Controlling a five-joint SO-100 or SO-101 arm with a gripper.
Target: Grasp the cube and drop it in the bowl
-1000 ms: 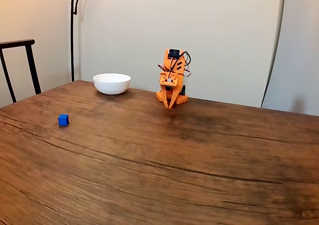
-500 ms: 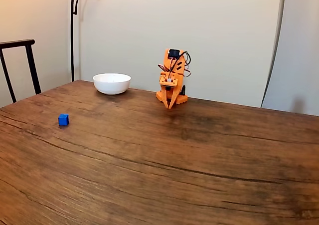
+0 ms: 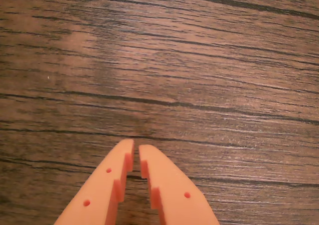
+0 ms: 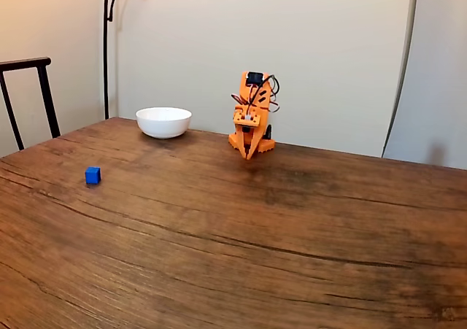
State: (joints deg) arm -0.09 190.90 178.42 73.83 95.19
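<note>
A tiny bright blue cube (image 4: 93,175) sits on the wooden table at the left of the fixed view. The white bowl (image 4: 163,122) stands near the table's far edge, left of the orange arm. The arm is folded at the back of the table, its gripper (image 4: 249,154) pointing down at the wood, far to the right of the cube. In the wrist view the gripper (image 3: 135,147) comes in from the bottom edge, its two orange fingers almost touching at the tips, nothing between them, bare wood beneath.
The dark wooden table (image 4: 292,227) stretches wide in front of the arm. A black chair back (image 4: 29,95) stands at the left edge and a lamp pole (image 4: 106,44) rises behind the bowl. A pale wall is close behind the arm.
</note>
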